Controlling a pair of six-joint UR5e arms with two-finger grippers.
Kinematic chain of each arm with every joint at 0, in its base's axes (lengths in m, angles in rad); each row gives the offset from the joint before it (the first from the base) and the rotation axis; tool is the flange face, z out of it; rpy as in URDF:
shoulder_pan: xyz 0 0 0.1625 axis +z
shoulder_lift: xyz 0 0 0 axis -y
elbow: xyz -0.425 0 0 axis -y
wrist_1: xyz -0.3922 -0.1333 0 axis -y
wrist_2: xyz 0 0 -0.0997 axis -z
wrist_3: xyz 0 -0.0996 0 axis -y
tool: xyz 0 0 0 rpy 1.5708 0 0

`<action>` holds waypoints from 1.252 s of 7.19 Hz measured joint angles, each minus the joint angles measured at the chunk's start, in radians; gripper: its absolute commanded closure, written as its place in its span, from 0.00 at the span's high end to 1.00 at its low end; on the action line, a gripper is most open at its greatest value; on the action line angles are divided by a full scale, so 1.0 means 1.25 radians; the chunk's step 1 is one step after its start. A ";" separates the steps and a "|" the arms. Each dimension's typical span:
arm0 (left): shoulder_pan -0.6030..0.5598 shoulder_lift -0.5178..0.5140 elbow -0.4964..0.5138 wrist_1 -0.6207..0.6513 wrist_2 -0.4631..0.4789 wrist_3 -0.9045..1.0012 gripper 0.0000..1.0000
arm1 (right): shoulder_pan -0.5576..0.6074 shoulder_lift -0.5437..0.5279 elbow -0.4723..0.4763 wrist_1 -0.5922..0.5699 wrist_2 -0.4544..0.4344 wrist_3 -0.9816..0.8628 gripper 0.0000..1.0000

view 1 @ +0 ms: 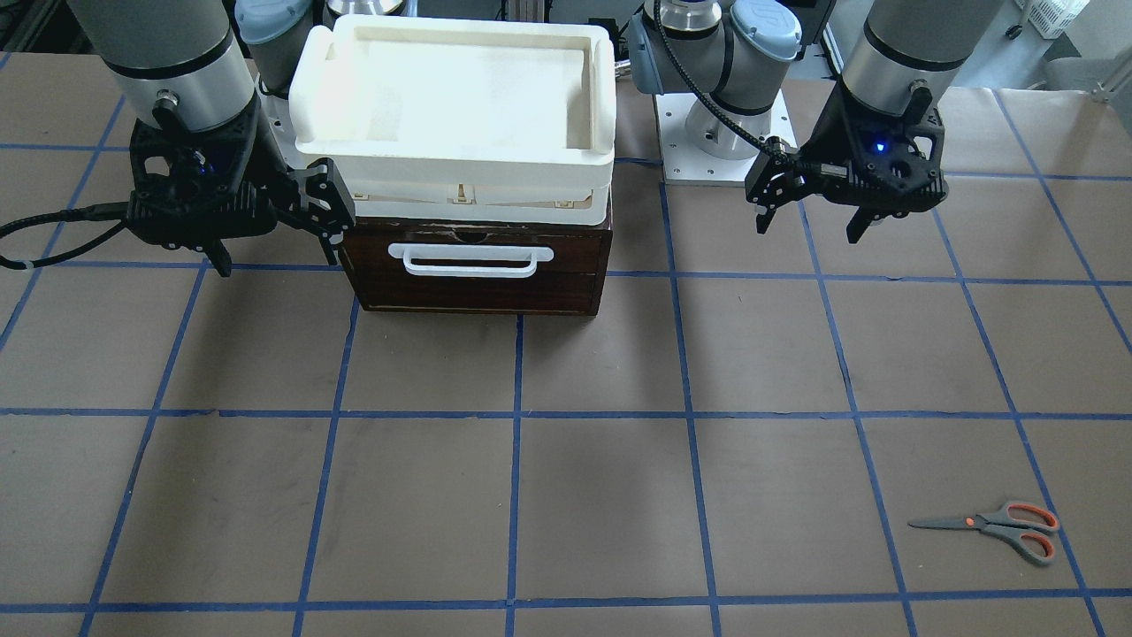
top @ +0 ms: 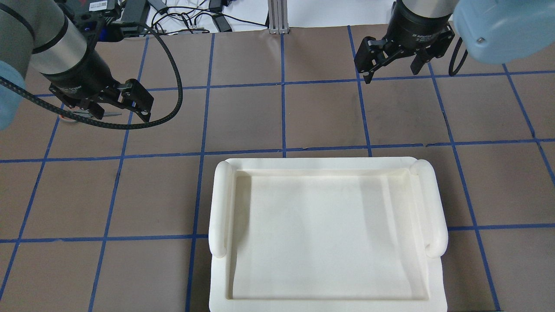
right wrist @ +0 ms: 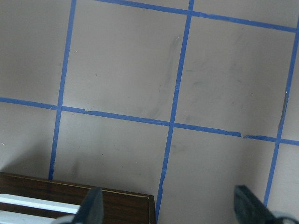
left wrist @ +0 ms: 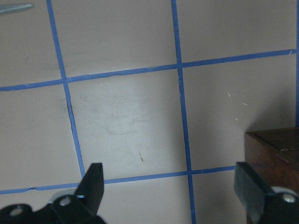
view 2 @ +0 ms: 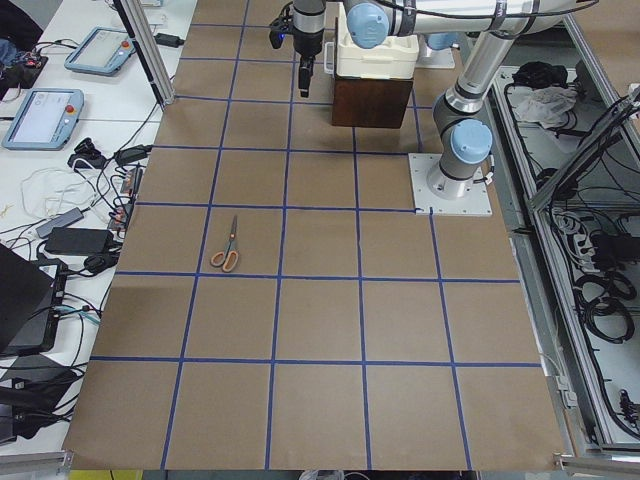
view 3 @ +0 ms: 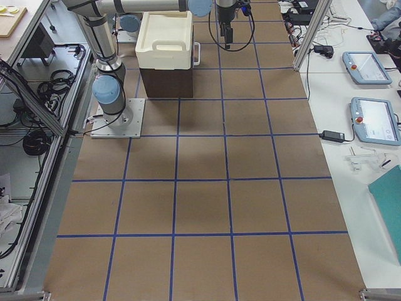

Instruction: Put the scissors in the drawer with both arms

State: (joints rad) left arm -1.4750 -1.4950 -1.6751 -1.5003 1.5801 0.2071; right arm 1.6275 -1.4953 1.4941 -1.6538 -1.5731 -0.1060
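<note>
The scissors (view 1: 990,528) lie flat on the brown table, far from the robot on its left side; they also show in the exterior left view (view 2: 226,250), and their blade tip shows in the left wrist view (left wrist: 16,8). The dark brown drawer (view 1: 478,274) is closed, its white bar handle (view 1: 478,258) facing away from the robot. My left gripper (view 1: 809,226) hovers open and empty beside the drawer, well short of the scissors. My right gripper (view 1: 276,255) hovers open and empty by the drawer's other end. The drawer's corner shows in the right wrist view (right wrist: 70,200).
A white plastic tray (view 1: 601,97) sits on top of the drawer's box and hides it in the overhead view (top: 217,208). The table is brown with a blue tape grid. Tablets and cables lie on side benches beyond the table's edge (view 2: 100,50).
</note>
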 measured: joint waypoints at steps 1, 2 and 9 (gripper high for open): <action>0.000 0.000 0.000 0.000 0.001 0.000 1.00 | 0.000 0.000 0.000 -0.001 0.000 0.000 1.00; 0.001 0.000 0.000 0.000 0.001 0.000 1.00 | 0.000 0.001 0.000 -0.002 0.000 0.000 1.00; 0.017 -0.029 0.001 -0.010 0.061 0.115 1.00 | 0.103 0.106 -0.003 -0.057 0.001 -0.310 1.00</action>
State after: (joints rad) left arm -1.4542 -1.5311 -1.6734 -1.5134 1.6567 0.3514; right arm 1.7566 -1.3622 1.4903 -1.7247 -1.5713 -0.4939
